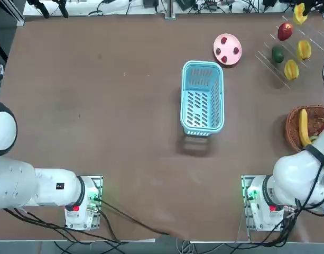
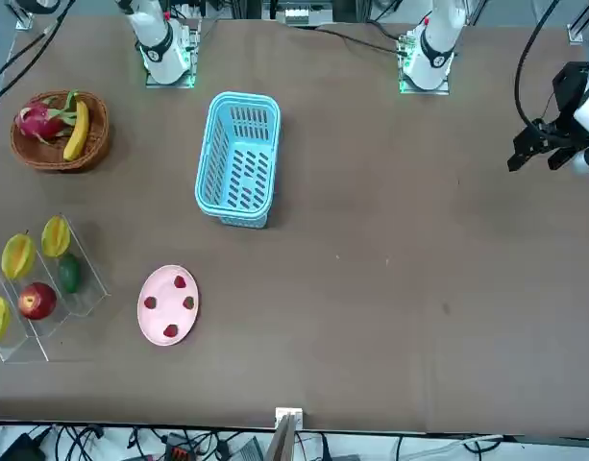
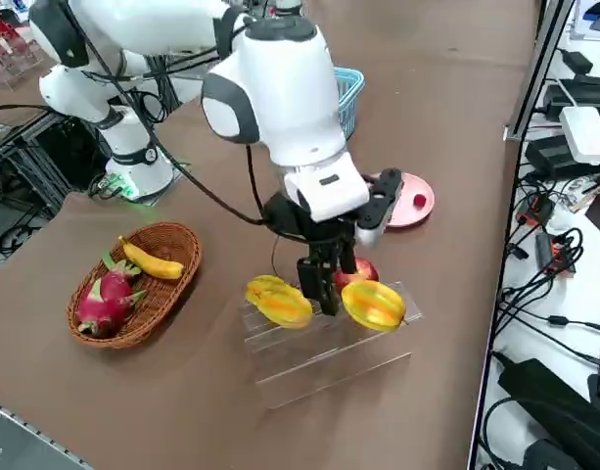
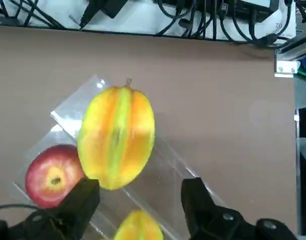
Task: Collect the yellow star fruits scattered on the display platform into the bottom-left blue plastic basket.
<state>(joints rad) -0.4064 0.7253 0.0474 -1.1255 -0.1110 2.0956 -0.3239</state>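
Note:
Three yellow star fruits lie on the clear display platform at the table's far right. In the right side view my right gripper hangs open just over the platform, between two star fruits. In the right wrist view one star fruit lies just beyond the open fingertips, with nothing between them. A second star fruit peeks out between the fingers. The blue plastic basket stands apart at the table's middle.
A red apple and a green fruit share the platform with the star fruits. A pink plate with small red pieces lies near the blue basket. A wicker basket holds a banana and a dragon fruit.

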